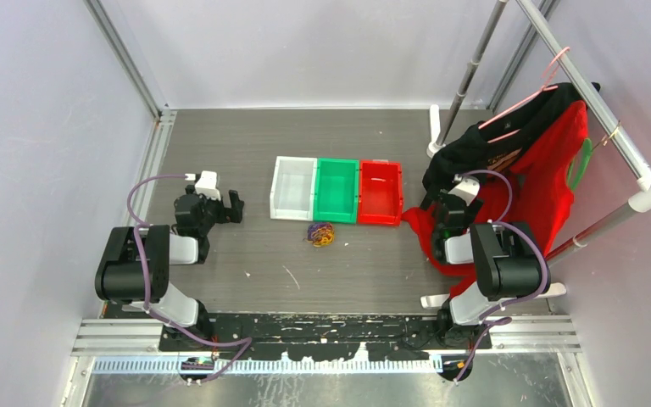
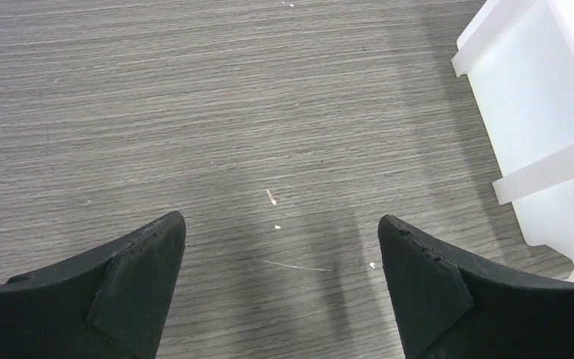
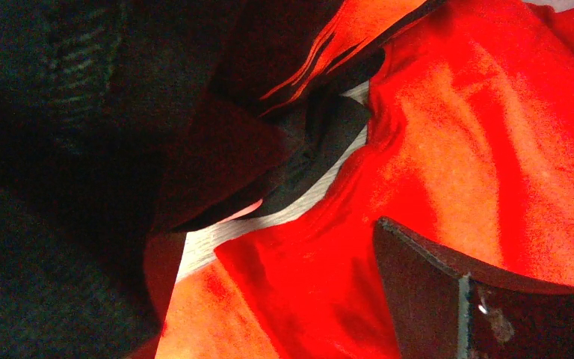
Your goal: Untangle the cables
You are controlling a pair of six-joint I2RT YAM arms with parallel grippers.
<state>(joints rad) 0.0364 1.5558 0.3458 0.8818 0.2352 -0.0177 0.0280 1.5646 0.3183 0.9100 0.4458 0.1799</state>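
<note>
Loosely, thin curly cables [image 1: 321,234] bunch on woodgrain table [image 1: 347,284].

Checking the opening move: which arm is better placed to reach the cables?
Left. The left gripper, open, hovers over bare table with a clear path to the cables; the right gripper sits among clothes.

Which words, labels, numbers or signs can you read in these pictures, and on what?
None can be read.
The white plastic bin, green plastic bin, red plastic bin and grey wood-grain table show no text.
Pale marks on the hanging black garment are too small to read.
</note>
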